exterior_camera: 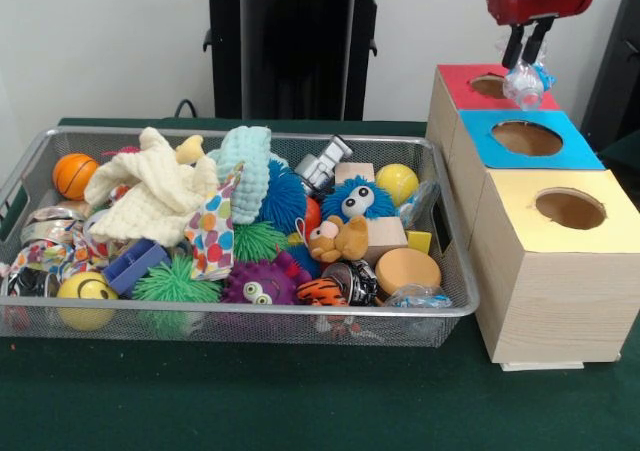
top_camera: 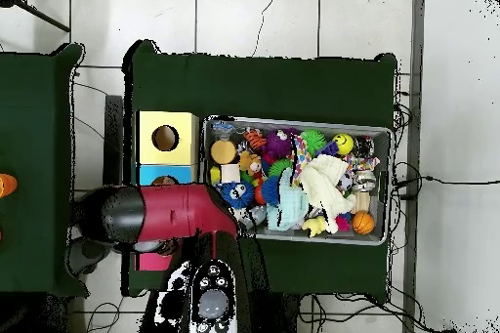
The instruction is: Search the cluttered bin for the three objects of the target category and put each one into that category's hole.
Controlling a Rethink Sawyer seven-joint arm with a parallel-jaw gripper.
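The red and black gripper (exterior_camera: 526, 63) hangs beside the round hole of the red-topped wooden box (exterior_camera: 462, 99), its jaws closed on a small clear crinkly plastic object with a blue trim (exterior_camera: 524, 83). Beside this box, in a row on the green-covered bench (exterior_camera: 300, 401), stand the blue-topped wooden box (exterior_camera: 495, 146) and the yellow-topped wooden box (exterior_camera: 555, 271). To their side, the silver wire-mesh bin (exterior_camera: 240, 321) is crowded with an orange mini basketball (exterior_camera: 74, 174), a cream knitted cloth (exterior_camera: 150, 196), blue and green spiky rubber balls, a small brown plush bear (exterior_camera: 338, 239) and an orange sponge disc (exterior_camera: 406, 269).

From overhead, the red-and-black robot arm (top_camera: 161, 220) covers the red-topped wooden box (top_camera: 153, 261) and most of the blue-topped box (top_camera: 146, 175); the crinkly clear object (exterior_camera: 523, 83) in the gripper (exterior_camera: 524, 59) defies naming.
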